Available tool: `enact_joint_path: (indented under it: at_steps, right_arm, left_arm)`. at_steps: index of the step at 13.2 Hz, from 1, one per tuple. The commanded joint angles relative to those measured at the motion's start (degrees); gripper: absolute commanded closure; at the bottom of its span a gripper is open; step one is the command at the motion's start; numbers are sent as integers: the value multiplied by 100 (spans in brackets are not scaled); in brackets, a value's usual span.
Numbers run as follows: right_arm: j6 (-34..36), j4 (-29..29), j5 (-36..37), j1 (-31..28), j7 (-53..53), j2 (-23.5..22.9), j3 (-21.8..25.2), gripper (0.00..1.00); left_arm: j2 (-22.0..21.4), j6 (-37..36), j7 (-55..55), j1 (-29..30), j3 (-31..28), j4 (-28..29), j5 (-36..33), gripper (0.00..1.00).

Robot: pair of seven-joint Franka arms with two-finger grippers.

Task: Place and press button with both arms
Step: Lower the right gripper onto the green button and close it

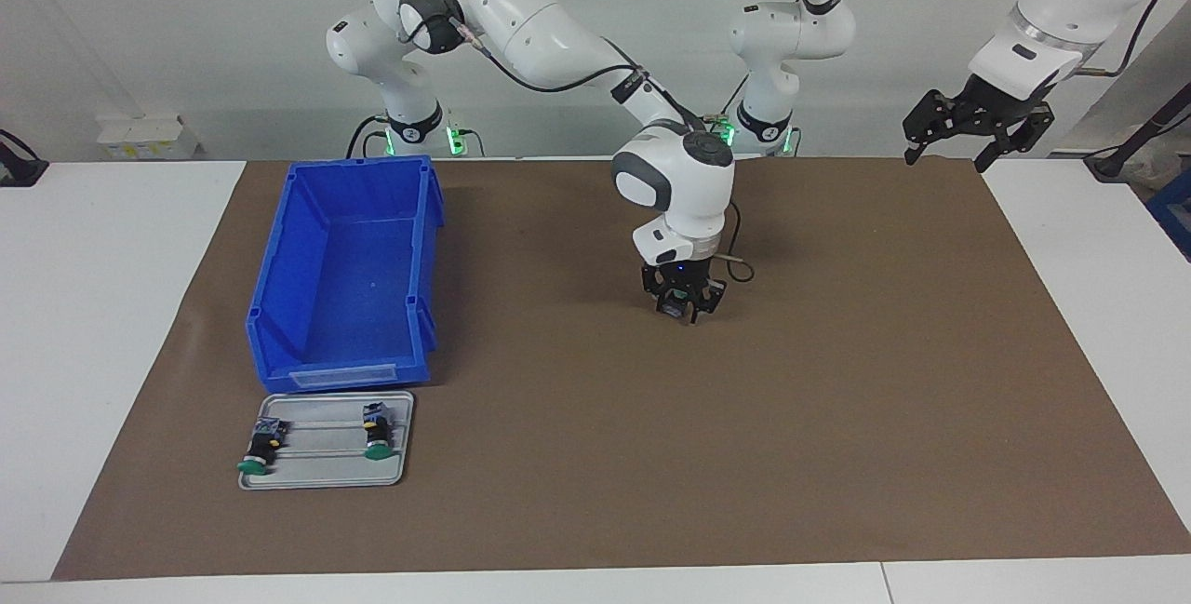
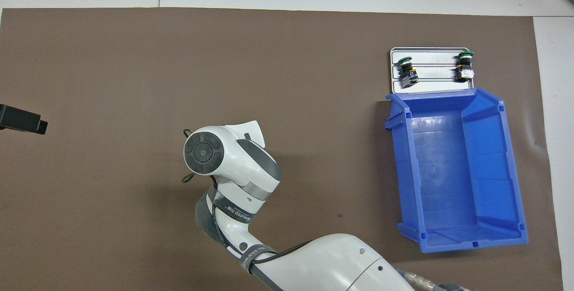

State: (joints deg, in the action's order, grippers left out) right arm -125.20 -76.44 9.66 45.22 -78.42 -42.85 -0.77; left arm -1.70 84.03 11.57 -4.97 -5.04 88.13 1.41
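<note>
the right gripper (image 1: pixel 690 304) is pointing straight down at the middle of the brown mat (image 1: pixel 837 381), its tips at or just above the surface. something small and dark, with a grey-blue part, is sitting between its fingers. this looks like the button (image 1: pixel 672 306), but whether the fingers are gripping it or letting it go i cannot tell. in the overhead view the arm's wrist is hiding all of it.

judging from this, the placing step is in hand. the pressing is not yet done.

the left gripper (image 1: pixel 977 125) is waiting, raised over the mat's edge at its own arm's end, fingers spread wide and holding nothing.

two more buttons (image 1: pixel 262 444) are lying on a grey tray (image 1: pixel 326 478), well away from the right gripper toward its own arm's end, just beside a blue bin (image 1: pixel 279 241).

next, the button probably needs leaving cap-up, then steadying by one gripper while the other comes down onto the cap.
</note>
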Motion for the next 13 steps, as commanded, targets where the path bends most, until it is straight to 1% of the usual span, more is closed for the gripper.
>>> enact_joint_path:
  at_steps: [1,4,8,10,13]
  right_arm:
    - [-39,7,-201,13,-121,-31,-2,40]
    - [-39,15,-342,-39,-121,-66,-2,46]
    - [-48,24,-404,-75,-121,-75,-2,50]
    - [-57,33,-404,-92,-121,-75,-2,55]
    - [-13,146,-544,-206,-104,-48,7,59]
  left_arm:
    - [-164,-9,12,67,38,178,53,0]
    - [-164,-9,12,67,38,178,53,0]
    - [-164,-9,12,67,38,178,53,0]
    - [-164,-9,12,67,38,178,53,0]
    - [-164,-9,12,67,38,178,53,0]
